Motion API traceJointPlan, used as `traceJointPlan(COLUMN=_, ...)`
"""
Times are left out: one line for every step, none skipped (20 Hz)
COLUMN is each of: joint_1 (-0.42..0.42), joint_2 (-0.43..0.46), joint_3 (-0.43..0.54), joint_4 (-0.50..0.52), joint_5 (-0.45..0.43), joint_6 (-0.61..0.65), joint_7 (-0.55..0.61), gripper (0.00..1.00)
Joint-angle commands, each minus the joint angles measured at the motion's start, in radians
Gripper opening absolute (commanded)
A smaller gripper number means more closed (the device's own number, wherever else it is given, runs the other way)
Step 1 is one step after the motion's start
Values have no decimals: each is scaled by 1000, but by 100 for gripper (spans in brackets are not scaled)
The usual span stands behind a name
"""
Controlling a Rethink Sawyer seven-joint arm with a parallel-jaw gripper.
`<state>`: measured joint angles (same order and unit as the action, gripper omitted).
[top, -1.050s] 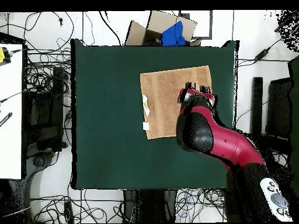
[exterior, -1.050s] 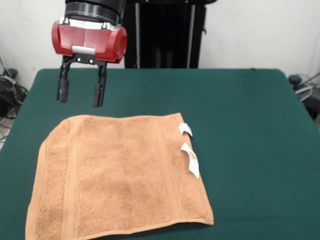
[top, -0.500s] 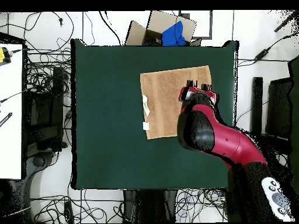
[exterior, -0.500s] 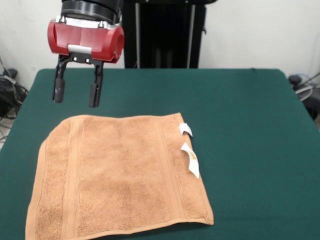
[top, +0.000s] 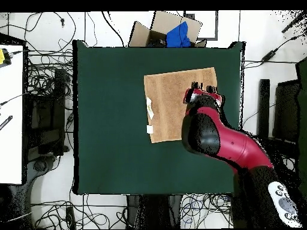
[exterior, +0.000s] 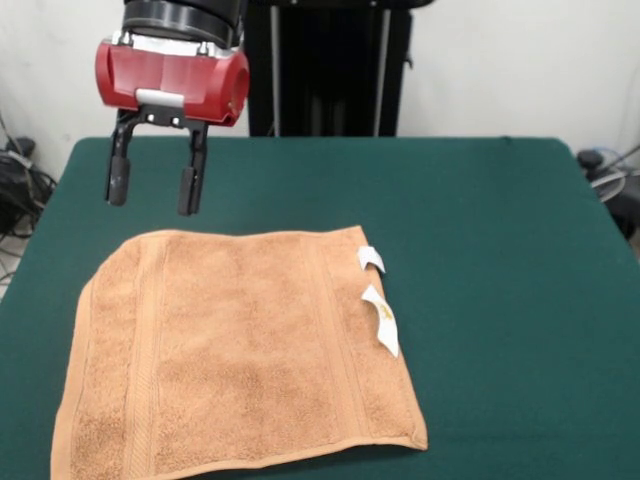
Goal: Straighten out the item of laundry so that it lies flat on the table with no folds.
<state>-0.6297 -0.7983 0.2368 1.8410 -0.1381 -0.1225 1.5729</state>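
While your gripper (exterior: 153,194) hangs with its fingers (exterior: 187,190) parted and empty above the near left part of the towel (exterior: 240,350), the cloth lies spread flat on the green table (exterior: 500,260), two white tags (exterior: 380,318) along its right edge.

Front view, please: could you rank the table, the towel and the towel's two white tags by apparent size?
1. table
2. towel
3. lower white tag
4. upper white tag, much smaller, though farther from the camera.
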Motion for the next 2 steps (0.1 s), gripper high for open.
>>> traceJointPlan(joint_1=37, joint_2=13, joint_3=-15, joint_4=3, joint_5=-20, joint_6=0, joint_7=151, gripper=100)
traceJointPlan(joint_1=42, joint_2=14, joint_3=-20, joint_4=2, joint_5=-18, joint_6=-6, joint_7=154, gripper=100)
